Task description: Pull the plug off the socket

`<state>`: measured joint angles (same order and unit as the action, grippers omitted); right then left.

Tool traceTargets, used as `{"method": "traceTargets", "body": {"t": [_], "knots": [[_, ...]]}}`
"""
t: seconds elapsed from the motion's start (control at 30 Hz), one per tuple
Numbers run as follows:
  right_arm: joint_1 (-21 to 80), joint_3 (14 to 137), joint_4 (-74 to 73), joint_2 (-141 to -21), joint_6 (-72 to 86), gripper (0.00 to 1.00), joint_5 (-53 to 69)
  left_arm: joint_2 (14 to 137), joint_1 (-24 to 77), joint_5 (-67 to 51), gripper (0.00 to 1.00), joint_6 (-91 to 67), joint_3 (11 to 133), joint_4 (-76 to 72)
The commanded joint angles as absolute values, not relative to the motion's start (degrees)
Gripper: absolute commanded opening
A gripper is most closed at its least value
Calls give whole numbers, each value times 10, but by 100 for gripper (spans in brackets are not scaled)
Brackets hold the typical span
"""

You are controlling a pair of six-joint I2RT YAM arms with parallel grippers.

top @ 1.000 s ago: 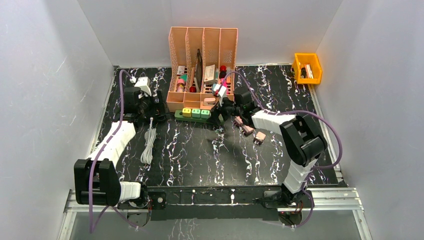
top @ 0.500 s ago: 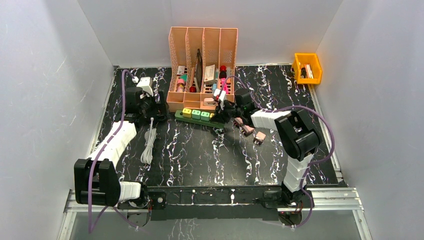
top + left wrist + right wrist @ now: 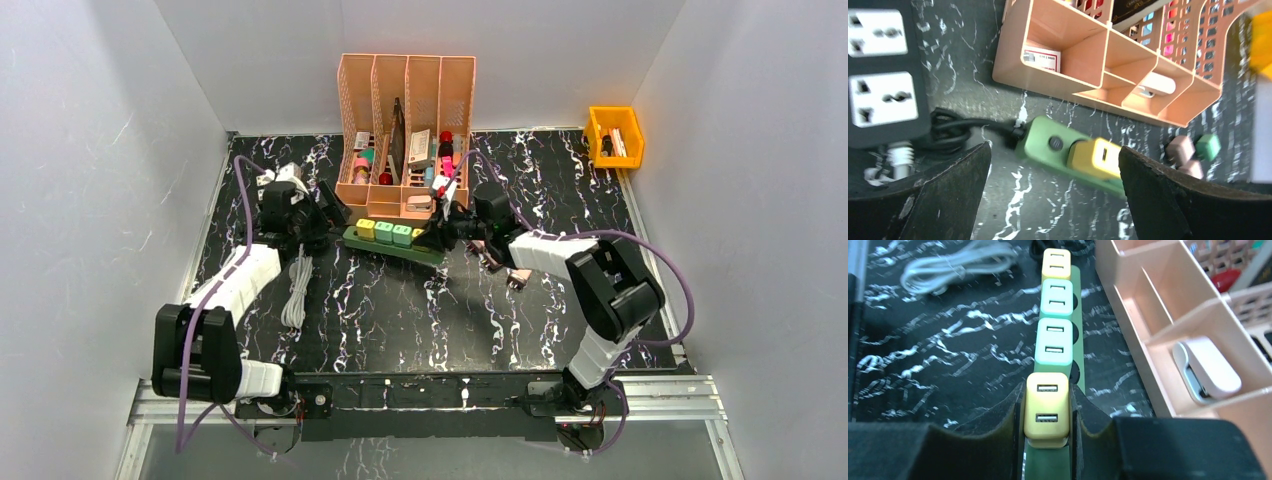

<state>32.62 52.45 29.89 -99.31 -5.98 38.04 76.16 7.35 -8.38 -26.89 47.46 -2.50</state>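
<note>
A green socket strip (image 3: 392,245) hangs in front of the organizer with a row of plugs in it. In the right wrist view, my right gripper (image 3: 1047,409) is shut on the yellow plug (image 3: 1047,390) at the strip's near end, one finger (image 3: 1013,415) on each side of it. That plug still sits on the strip (image 3: 1048,465). Two mint plugs (image 3: 1055,342) and another yellow one (image 3: 1056,262) follow along the row. My left gripper (image 3: 1053,156) stands open, hovering near the strip's cord end (image 3: 1040,145), where a yellow plug (image 3: 1095,157) shows.
A peach file organizer (image 3: 405,110) stands right behind the strip. A coiled white cable (image 3: 297,285) lies at the left, pink adapters (image 3: 517,279) at the right, an orange bin (image 3: 614,135) at the back right. A black multi-socket block (image 3: 883,95) sits by the left gripper.
My right gripper has closed on the end yellow plug. The strip has shifted and now hangs slanted above the table. The left gripper has moved right, closer to the strip's cord end.
</note>
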Motion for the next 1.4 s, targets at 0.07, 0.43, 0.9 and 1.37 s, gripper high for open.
{"method": "traceTargets", "body": {"t": [0.07, 0.43, 0.9, 1.37], "knots": [[358, 518, 455, -916, -3, 0, 422, 792, 73, -120, 98, -553, 419, -104], [361, 487, 510, -886, 12, 0, 400, 814, 73, -194, 98, -890, 283, -293], [360, 403, 675, -844, -17, 0, 186, 787, 58, -243, 98, -879, 345, -82], [368, 437, 695, -873, -19, 0, 168, 776, 48, -243, 99, -855, 377, -42]]}}
